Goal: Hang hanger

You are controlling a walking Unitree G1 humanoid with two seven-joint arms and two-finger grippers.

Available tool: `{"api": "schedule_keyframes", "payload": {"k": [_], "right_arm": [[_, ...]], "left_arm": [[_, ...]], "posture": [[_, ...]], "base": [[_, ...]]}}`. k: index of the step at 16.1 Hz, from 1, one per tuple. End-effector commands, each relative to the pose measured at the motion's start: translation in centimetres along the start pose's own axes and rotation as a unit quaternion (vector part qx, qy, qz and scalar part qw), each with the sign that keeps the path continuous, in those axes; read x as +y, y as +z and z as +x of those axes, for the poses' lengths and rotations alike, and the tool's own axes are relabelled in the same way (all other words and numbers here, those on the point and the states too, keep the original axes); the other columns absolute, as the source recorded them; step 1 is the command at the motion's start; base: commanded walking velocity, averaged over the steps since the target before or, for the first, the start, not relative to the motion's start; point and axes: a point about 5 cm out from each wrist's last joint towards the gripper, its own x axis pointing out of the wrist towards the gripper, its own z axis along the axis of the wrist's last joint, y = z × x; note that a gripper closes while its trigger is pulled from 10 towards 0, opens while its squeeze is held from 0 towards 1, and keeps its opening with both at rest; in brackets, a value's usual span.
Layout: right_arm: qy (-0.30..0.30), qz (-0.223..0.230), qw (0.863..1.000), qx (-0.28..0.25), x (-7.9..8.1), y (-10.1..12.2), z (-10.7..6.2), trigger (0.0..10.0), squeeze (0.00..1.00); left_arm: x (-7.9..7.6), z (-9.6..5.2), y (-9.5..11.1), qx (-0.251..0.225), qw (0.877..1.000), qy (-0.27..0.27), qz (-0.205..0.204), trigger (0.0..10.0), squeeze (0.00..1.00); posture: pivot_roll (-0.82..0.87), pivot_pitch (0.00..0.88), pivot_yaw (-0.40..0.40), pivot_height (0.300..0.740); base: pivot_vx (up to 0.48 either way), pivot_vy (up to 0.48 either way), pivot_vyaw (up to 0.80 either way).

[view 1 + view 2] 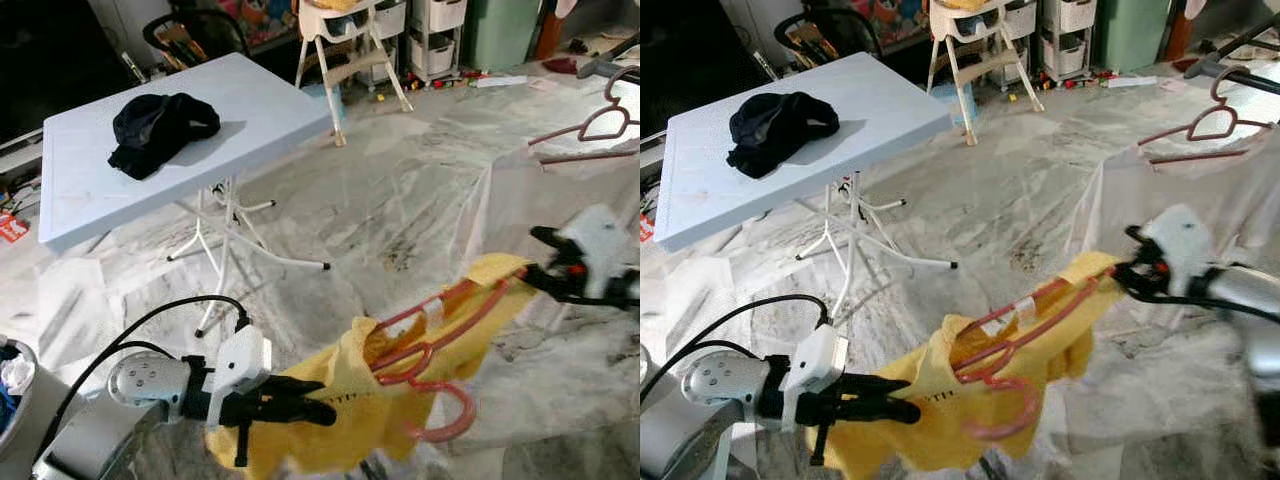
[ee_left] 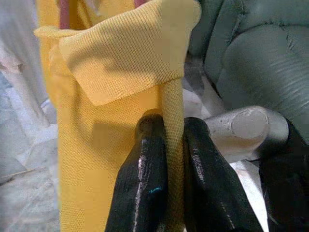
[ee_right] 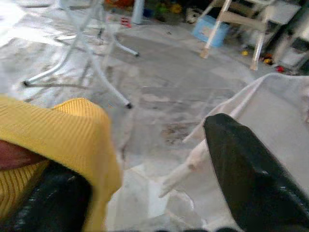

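A marble floor (image 1: 400, 210) is stretching across the room, and a white folding table (image 1: 250, 110) is standing on it to the robot's left with a black garment (image 1: 158, 128) lying crumpled on its top. A high chair (image 1: 350, 45) and plastic drawers (image 1: 432, 30) are standing further back. To the right, a white cloth (image 1: 1200, 190) is hanging on a pink hanger (image 1: 1200, 128) from a rail.

Close in front of the robot, a yellow shirt (image 1: 340, 410) is hanging in the air between the two arms. Inside it is sitting the red hanger (image 1: 430, 350), the task's thing: its arms are showing through the open neck and its hook is curling below the collar, over the floor and well apart from the rail.

The left gripper (image 1: 305, 402) is reaching in from the lower left with its fingers (image 2: 145, 179) pinched together on a fold of the yellow cloth. The right gripper (image 1: 545, 268) is coming in from the right at the shirt's far shoulder. One of its fingers (image 3: 251, 179) is standing apart from the yellow cloth, the other is lying under the cloth, so they are spread and not clamped together.
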Motion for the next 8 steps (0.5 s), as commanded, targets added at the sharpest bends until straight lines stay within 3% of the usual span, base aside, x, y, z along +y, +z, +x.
{"api": "schedule_keyframes", "payload": {"k": [1,3,5,6,8], "right_arm": [[0.119,-0.012,0.992,-0.043,3.3,1.7,1.5,10.0,1.0],[0.203,-0.03,0.979,-0.016,5.4,2.0,0.2,10.0,1.0],[0.253,-0.067,0.965,0.012,6.9,1.9,-0.3,10.0,1.0],[0.262,-0.074,0.962,0.016,7.2,2.0,-0.4,10.0,1.0],[0.317,-0.082,0.945,-0.001,9.2,3.1,-0.1,10.0,1.0]], "left_arm": [[0.6,0.1,1.0,-0.017,1.0,0.019,0.016,0.0,0.0],[1.1,0.4,1.2,-0.026,0.999,0.038,0.026,0.0,0.0],[2.7,0.7,1.7,-0.043,0.993,0.103,0.047,0.0,0.0],[3.0,0.7,1.8,-0.048,0.991,0.114,0.049,0.0,0.0],[3.9,1.1,2.3,-0.078,0.985,0.147,0.039,0.0,0.0]], "posture": [[-0.11,0.059,0.178,0.74],[-0.12,0.058,0.175,0.74],[-0.13,0.059,0.176,0.74],[-0.13,0.059,0.176,0.74],[-0.13,0.058,0.178,0.74]], "base": [[0.0,0.0,0.0],[0.0,0.0,0.0],[0.0,0.0,0.0],[0.0,0.0,0.0],[0.0,0.0,0.0]]}}
